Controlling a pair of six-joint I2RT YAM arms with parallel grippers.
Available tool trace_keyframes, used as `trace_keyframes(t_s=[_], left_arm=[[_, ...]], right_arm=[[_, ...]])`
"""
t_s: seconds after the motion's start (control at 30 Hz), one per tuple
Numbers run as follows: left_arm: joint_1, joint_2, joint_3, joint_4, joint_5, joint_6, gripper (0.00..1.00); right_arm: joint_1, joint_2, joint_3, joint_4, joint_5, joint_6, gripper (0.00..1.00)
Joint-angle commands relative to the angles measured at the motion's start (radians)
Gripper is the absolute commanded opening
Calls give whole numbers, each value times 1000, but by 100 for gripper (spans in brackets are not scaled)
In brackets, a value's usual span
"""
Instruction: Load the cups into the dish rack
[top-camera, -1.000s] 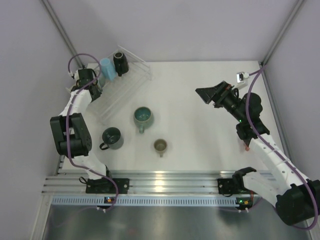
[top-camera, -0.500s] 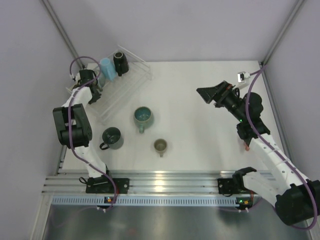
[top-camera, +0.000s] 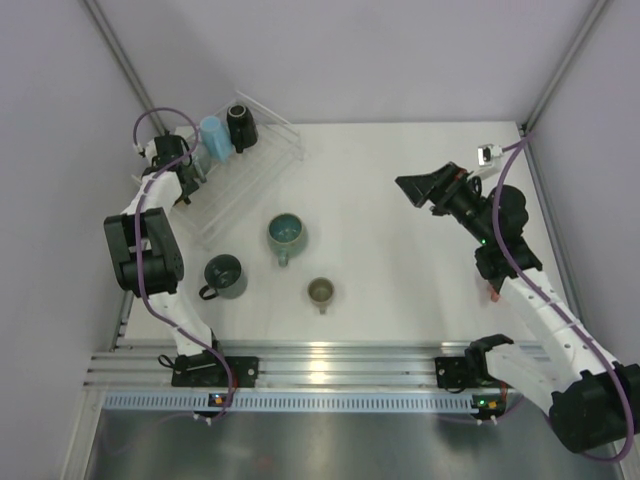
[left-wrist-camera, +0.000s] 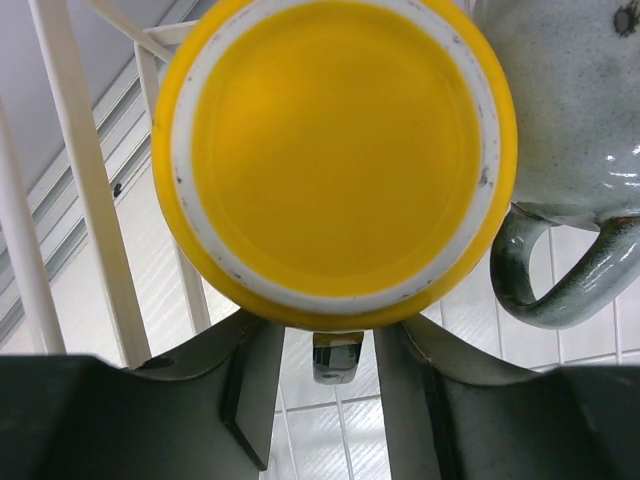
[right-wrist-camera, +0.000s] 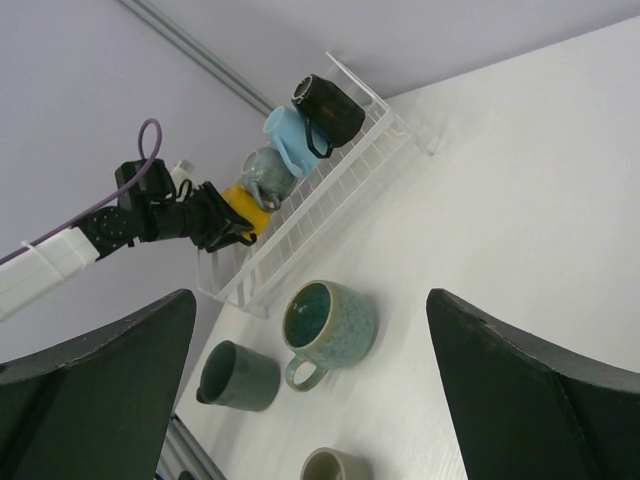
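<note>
The clear dish rack (top-camera: 255, 160) stands at the back left. In the right wrist view it (right-wrist-camera: 335, 185) holds a black cup (right-wrist-camera: 328, 108), a light blue cup (right-wrist-camera: 290, 140), a grey-blue mug (right-wrist-camera: 262, 170) and a yellow cup (right-wrist-camera: 243, 203) in a row. My left gripper (top-camera: 180, 165) is at the yellow cup. In the left wrist view the cup's base (left-wrist-camera: 335, 150) faces the camera and its handle sits between the parted jaws (left-wrist-camera: 330, 345), untouched. On the table stand a teal mug (top-camera: 286, 233), a dark green mug (top-camera: 224, 276) and an olive cup (top-camera: 320, 291). My right gripper (top-camera: 420, 187) is open and empty in the air.
The grey-blue mug (left-wrist-camera: 570, 100) sits right beside the yellow cup. The left wall runs close behind the rack. A bit of salmon pink (top-camera: 494, 295) shows under my right arm. An aluminium rail (top-camera: 320, 365) runs along the near edge.
My left arm's elbow has moved toward the back and the left gripper has drawn slightly back-left at the rack. The right arm has barely moved.
</note>
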Motion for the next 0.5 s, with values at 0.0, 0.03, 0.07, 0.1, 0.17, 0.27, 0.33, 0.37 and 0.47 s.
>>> trace_keyframes(t_s=[0.0, 0.03, 0.07, 0.1, 0.17, 0.27, 0.33, 0.37, 0.47], left_arm=[[9, -46, 27, 41, -13, 16, 46], [9, -55, 27, 41, -4, 14, 46], [9, -60, 27, 43, 7, 14, 47], [7, -64, 30, 40, 22, 14, 47], [9, -86, 34, 27, 29, 14, 49], [9, -124, 38, 26, 38, 11, 52], [9, -152, 42, 21, 53, 16, 54], [9, -162, 45, 18, 58, 17, 58], [9, -207, 41, 0, 105, 10, 60]], right_arm=[[-14, -30, 9, -1, 1, -27, 99], [-14, -28, 14, -22, 1, -31, 99], [-14, -24, 19, -39, 1, -31, 99], [-14, -11, 38, -68, 3, -33, 100], [-14, 5, 98, -213, 65, -27, 99], [-14, 45, 187, -370, 211, 16, 99], [-17, 76, 235, -519, 312, 59, 99], [-18, 85, 277, -556, 343, 58, 99], [-41, 130, 354, -703, 391, 55, 100]])
